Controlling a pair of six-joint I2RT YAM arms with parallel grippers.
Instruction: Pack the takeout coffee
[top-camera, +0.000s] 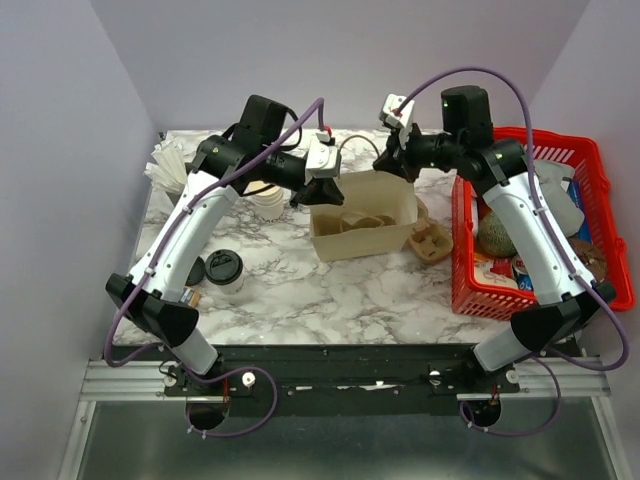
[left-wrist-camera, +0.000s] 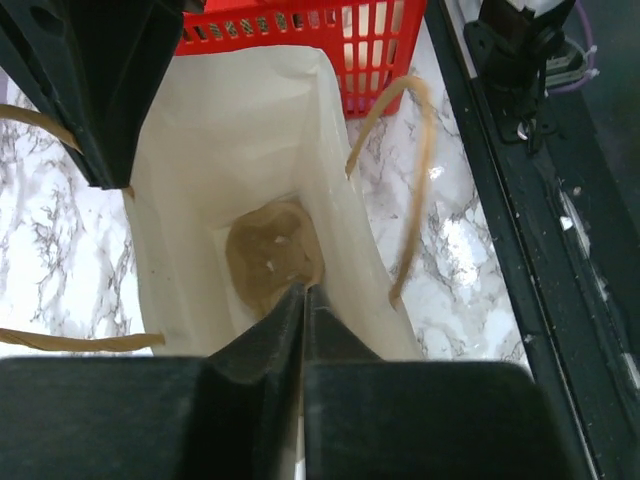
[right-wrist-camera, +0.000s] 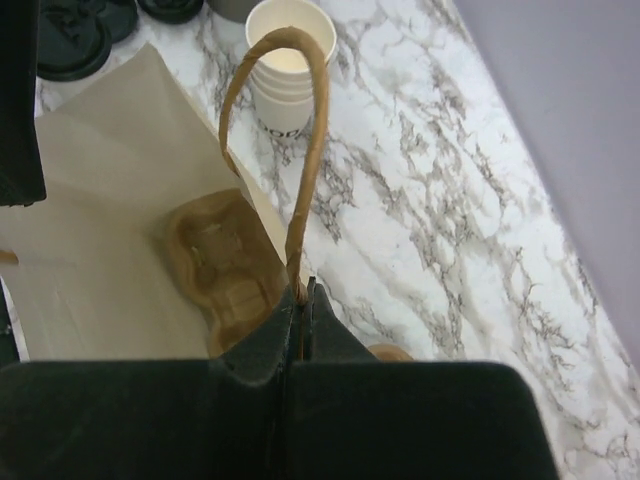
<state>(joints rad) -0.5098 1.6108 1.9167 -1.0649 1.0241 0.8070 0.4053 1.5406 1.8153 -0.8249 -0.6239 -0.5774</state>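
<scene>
1. One marble table (top-camera: 330, 300). Its widest bare stretch is at lower centre, in front of the bag.
2. One red basket (top-camera: 459, 250) at the right edge, full of goods.
3. One paper bag (top-camera: 345, 246) at centre, upright, with its mouth open between the two grippers. Its two twisted-paper handles (right-wrist-camera: 300, 150) loop up from the rim.
4. Two grippers. The left gripper (top-camera: 318, 190) is clenched on the bag's left rim, fingers (left-wrist-camera: 270, 340) pinched together over the paper. The right gripper (top-camera: 398, 160) is clamped on the back rim, at the foot of a handle.
5. Two brown cup carriers: one lies on the bag's floor (top-camera: 362, 222), the other (top-camera: 430, 243) sits on the table between bag and basket, which narrows that gap.
6. One stack of lidless cups (top-camera: 268, 203), just left of the bag.
7. One takeout coffee (top-camera: 223, 270) — lidded and upright at lower left, well apart from the bag, with open marble between them.
8. Loose black lids (right-wrist-camera: 70, 45) — at least two, in the upper left of the right wrist view.
</scene>
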